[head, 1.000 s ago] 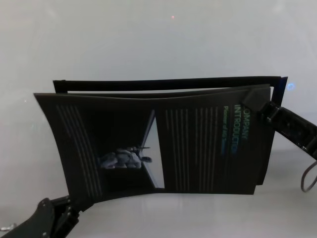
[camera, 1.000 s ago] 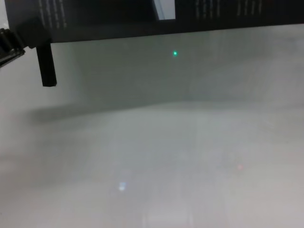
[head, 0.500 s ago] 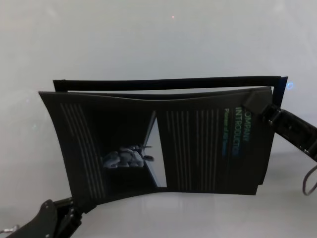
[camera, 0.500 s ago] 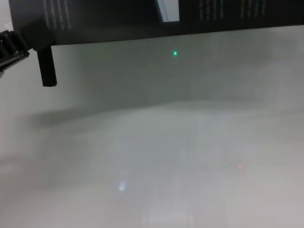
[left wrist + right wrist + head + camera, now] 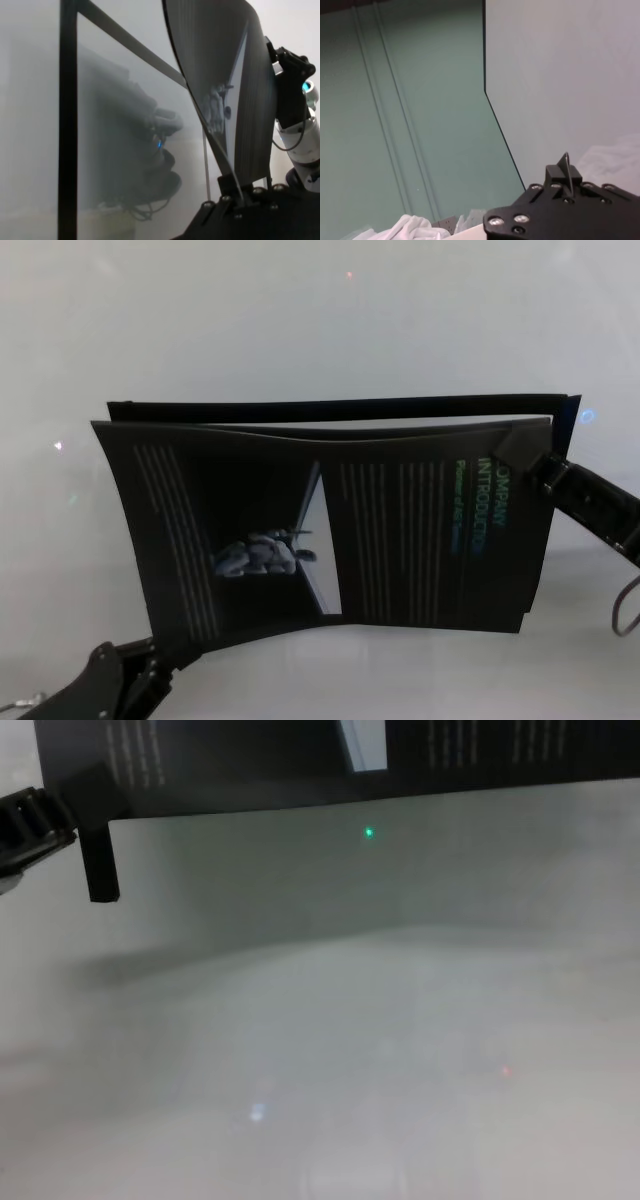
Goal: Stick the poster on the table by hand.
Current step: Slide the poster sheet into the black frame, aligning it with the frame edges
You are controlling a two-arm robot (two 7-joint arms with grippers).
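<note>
Broad pale worktop (image 5: 300, 320) behind and below everything, plain grey-white. In front of it the poster (image 5: 400, 530), a large black sheet held up off the surface, bowed, with pale text columns, a white slanted strip and a bluish picture near the middle. Stretched between the two sets of jaws: lower left corner pinched in the left gripper (image 5: 150, 672), upper right corner in the right gripper (image 5: 530, 455). Just behind the sheet's top edge, a thin black bar (image 5: 340, 405) running level, with an upright black bar (image 5: 98, 860) dropping beside the left jaws in the chest view. Left jaws clenched on the sheet's edge, plain in the left wrist view (image 5: 239, 200); right jaws likewise clamped on a thin edge (image 5: 565, 184).
</note>
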